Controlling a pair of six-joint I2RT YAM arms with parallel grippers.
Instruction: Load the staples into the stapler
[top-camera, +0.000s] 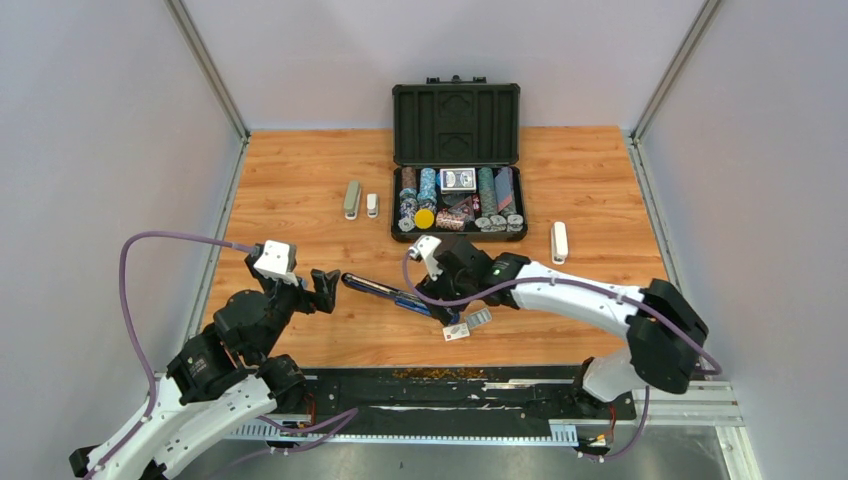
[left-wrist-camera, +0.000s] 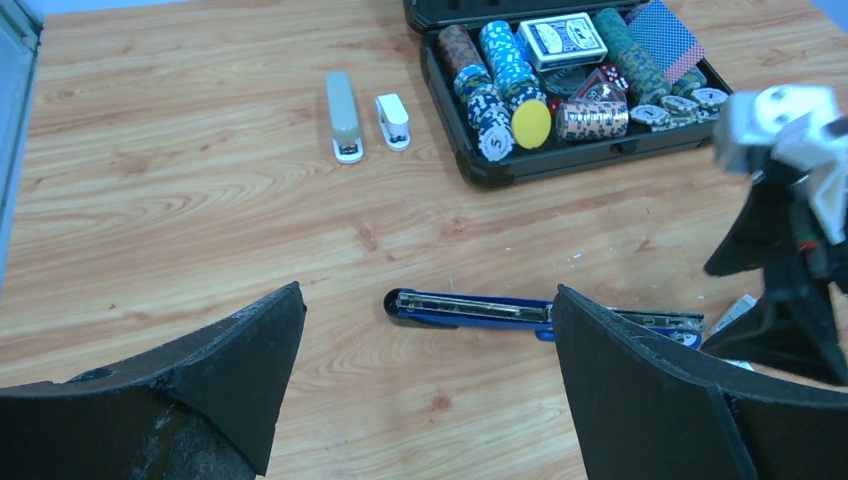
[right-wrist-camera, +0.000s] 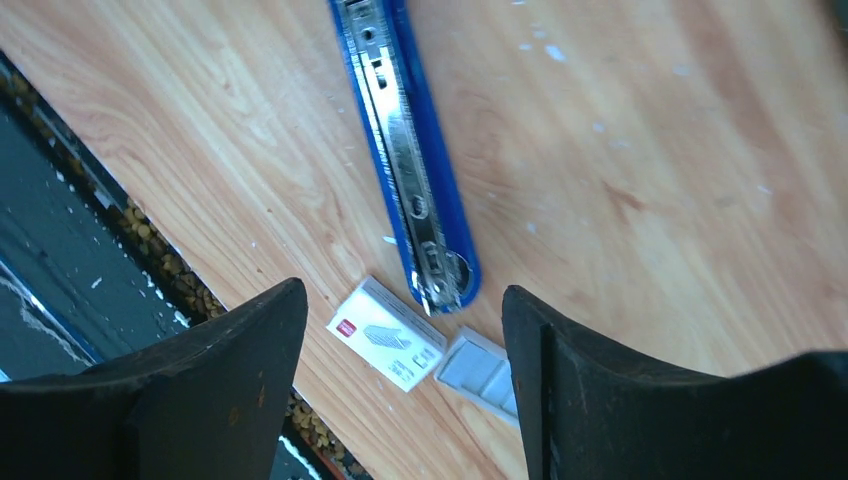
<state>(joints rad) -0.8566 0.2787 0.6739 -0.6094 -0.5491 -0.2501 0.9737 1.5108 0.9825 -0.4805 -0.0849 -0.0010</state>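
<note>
1. Hovering wide open and empty, the right gripper (right-wrist-camera: 400, 295) is looming over the staples (right-wrist-camera: 480, 372), lying between its fingers beside the stapler (right-wrist-camera: 405, 170)'s tip.
2. Pickup is apparently starting, needing a careful pinch.

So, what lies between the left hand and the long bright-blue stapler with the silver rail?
Only bare wooden table separates the left hand and the stapler, as the left wrist view shows.
</note>
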